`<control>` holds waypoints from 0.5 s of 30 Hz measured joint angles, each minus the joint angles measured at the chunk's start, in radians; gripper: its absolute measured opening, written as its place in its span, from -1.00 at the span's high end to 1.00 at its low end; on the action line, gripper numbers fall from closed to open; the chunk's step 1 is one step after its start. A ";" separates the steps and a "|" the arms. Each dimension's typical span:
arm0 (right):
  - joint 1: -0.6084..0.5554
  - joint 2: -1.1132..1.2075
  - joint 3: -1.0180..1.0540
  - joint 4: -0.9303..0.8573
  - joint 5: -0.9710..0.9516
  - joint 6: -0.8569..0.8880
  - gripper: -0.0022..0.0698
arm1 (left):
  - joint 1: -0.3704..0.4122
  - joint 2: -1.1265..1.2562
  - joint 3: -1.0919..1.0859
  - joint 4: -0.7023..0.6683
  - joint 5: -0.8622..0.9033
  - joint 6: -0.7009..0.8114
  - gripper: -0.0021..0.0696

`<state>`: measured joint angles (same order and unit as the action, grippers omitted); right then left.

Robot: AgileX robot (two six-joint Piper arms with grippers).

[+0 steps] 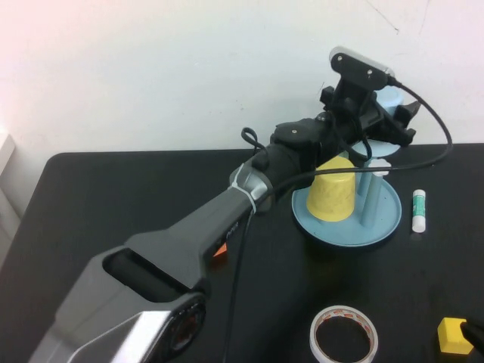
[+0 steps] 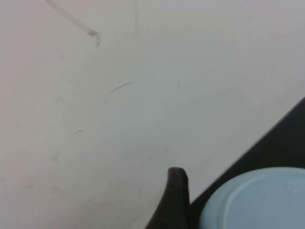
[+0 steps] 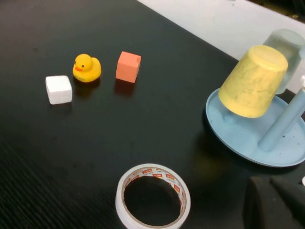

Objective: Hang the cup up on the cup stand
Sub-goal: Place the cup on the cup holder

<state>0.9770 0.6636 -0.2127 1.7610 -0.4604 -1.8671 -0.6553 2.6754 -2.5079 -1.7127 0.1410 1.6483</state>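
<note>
The cup [image 1: 390, 99], light blue and upside down, hangs above the back right of the cup stand [image 1: 387, 221], higher than its white-capped pegs [image 1: 374, 193]. My left gripper [image 1: 392, 121] reaches over the stand with its fingers on either side of the cup. In the left wrist view the cup's base [image 2: 257, 202] sits beside one dark finger [image 2: 175, 200]. From the right wrist, another, clear greyish cup [image 3: 287, 50] shows behind a yellow cup [image 3: 252, 81] on the stand [image 3: 228, 123]. My right gripper [image 3: 279, 200] is shut and raised at the near right [image 1: 476, 333].
The yellow cup [image 1: 334, 190] sits tilted on a peg. A tape roll [image 1: 344, 311] and a yellow block [image 1: 452, 335] lie near the front, a glue stick [image 1: 419, 209] right of the stand. A duck [image 3: 86, 67], orange cube [image 3: 128, 67] and white cube [image 3: 58, 89] lie left.
</note>
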 joint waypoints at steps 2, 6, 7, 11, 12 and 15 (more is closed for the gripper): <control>0.000 0.000 0.000 0.000 0.000 0.000 0.94 | 0.000 0.023 -0.032 0.000 -0.034 -0.017 -0.61; 0.000 0.000 0.000 0.002 0.000 0.000 0.94 | 0.000 0.056 -0.081 -0.004 -0.078 -0.051 -0.61; 0.000 0.000 0.000 0.002 0.000 0.000 0.94 | 0.000 0.063 -0.090 -0.007 -0.081 -0.066 -0.61; 0.000 0.000 0.000 0.002 -0.002 0.000 0.94 | 0.000 0.078 -0.105 -0.009 -0.081 -0.109 -0.61; 0.000 0.000 0.000 0.002 -0.002 0.000 0.94 | 0.000 0.079 -0.105 -0.009 -0.081 -0.111 -0.61; 0.000 0.000 0.000 0.002 -0.007 0.000 0.94 | 0.000 0.079 -0.105 -0.009 -0.079 -0.111 -0.61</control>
<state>0.9770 0.6636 -0.2127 1.7626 -0.4672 -1.8671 -0.6557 2.7544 -2.6130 -1.7217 0.0620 1.5371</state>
